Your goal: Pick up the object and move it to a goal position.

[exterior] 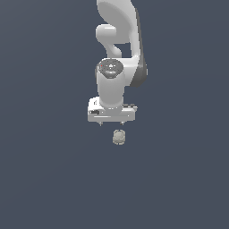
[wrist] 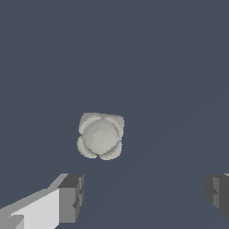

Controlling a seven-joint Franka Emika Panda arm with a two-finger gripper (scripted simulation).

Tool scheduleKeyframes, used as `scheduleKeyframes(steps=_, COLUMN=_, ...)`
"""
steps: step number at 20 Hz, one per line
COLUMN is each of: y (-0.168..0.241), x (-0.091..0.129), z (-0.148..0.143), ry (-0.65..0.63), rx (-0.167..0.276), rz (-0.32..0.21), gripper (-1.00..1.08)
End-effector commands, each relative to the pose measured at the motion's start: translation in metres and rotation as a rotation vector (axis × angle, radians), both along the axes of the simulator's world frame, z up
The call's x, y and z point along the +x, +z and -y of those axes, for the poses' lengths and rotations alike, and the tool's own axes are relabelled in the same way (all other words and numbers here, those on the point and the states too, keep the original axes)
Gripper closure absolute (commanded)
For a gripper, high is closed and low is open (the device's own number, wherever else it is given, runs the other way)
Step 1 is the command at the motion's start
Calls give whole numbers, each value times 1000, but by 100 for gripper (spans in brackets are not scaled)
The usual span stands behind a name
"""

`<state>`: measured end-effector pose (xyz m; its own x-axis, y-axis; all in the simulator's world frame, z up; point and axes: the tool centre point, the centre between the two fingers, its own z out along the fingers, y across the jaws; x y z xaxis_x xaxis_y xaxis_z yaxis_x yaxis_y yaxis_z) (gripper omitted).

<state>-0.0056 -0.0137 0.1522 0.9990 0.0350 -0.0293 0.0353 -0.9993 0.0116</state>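
Beneath gripper — object; apart

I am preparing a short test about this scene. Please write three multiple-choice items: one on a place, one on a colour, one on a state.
1. In the exterior view, where is the object relative to the gripper?
A. just below it
B. far to the view's left
C. above the arm

2. What colour is the object?
A. bright red
B. pale grey-beige
C. dark green

3. How is the gripper?
A. shut on the object
B. shut on nothing
C. open, holding nothing

Answers: 1 A, the lump shows under the white gripper bar. 2 B, both views show it pale. 3 C, the wrist view shows the fingers wide apart, clear of the object.
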Motion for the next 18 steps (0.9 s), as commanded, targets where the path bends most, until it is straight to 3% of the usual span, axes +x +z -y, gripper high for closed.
scheduleKeyframes(steps=1, y=-9, x=2, z=-6, ry=-15, rx=1, rz=4, gripper=-92)
scheduleKeyframes(steps=10, y=-53, x=10, z=-33, ry=-91, rx=9, rz=25, gripper=-92)
scheduleKeyframes(steps=18, y=-62, x=10, z=-38, ry=-104, rx=11, rz=27, gripper=-92)
